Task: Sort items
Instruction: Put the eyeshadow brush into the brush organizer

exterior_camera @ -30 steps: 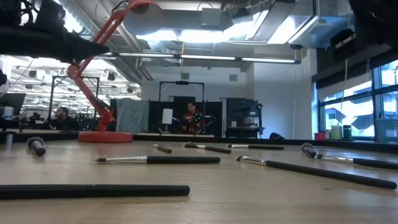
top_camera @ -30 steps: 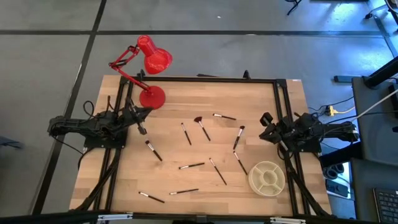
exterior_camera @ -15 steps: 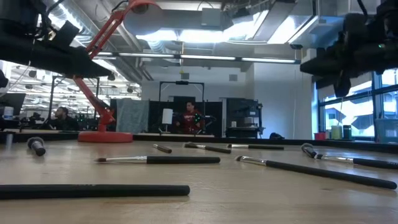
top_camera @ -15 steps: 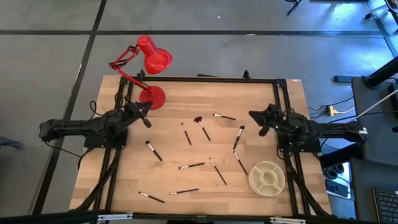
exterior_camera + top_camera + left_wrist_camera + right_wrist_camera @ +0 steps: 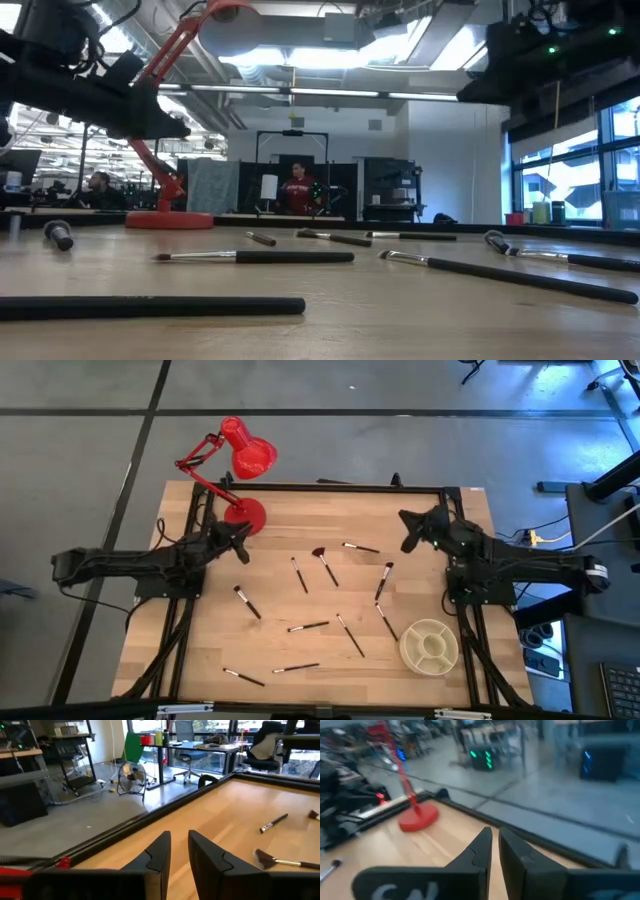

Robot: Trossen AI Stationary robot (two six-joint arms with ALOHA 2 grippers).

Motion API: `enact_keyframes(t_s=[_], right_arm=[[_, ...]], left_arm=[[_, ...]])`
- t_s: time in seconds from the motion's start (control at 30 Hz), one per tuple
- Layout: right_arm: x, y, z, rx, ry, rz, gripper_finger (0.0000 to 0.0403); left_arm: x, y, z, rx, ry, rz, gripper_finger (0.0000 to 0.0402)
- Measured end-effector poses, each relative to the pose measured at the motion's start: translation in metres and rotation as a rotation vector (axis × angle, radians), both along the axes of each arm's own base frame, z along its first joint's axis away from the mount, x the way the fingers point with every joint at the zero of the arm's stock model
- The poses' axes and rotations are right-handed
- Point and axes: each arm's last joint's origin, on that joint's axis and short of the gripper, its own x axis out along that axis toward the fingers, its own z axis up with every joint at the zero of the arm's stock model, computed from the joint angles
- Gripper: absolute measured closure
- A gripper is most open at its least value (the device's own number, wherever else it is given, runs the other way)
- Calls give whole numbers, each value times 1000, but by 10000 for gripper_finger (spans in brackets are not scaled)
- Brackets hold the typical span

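Red is the first colour we see: a red lamp [image 5: 235, 470] stands at the far left corner of the wooden surface [image 5: 200, 650]. Our left end effector [image 5: 240, 544] hangs in the air just beside the lamp's round foot. Its two dark fingers [image 5: 156, 854] stand a little apart, with a thin gap between them, and they hold nothing.

Black makeup brushes [image 5: 326, 567] lie spread over the middle of the surface. One with a fan tip lies near the far middle, next to a thin one [image 5: 298, 574]. One brush [image 5: 246, 601] lies alone, more to the left. Two brushes [image 5: 243, 677] lie near the front edge. None of them touches an end effector.

Our right end effector [image 5: 408, 534] hangs above the far right part of the surface, well apart from the brushes. Its fingers [image 5: 479, 851] are close together with only a slim gap, and they hold nothing. A round cream dish [image 5: 430, 645] sits at the front right.
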Motion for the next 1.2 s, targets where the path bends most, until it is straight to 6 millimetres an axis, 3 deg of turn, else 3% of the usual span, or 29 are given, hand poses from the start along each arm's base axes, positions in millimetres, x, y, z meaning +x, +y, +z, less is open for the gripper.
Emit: enact_keyframes(t_s=[0.23,0.37,0.5,0.63,0.97,1.07,1.2], right_arm=[[25,-25,7,271,271,-64,368],[42,-37,-3,396,410,-136,368],[66,-41,-24,473,505,48,368],[94,-49,-28,521,518,256,368],[161,-78,-8,452,799,379,366],[177,-85,-9,440,876,417,345],[193,-91,-25,461,949,438,282]], left_arm=[[7,6,-11,-41,73,16,327],[10,8,-19,-117,89,-7,319],[11,9,-23,-136,118,-27,312],[13,8,-22,-138,104,-52,311],[13,8,-21,-145,89,-64,314],[13,8,-21,-145,89,-59,315],[13,8,-21,-148,85,-58,316]])
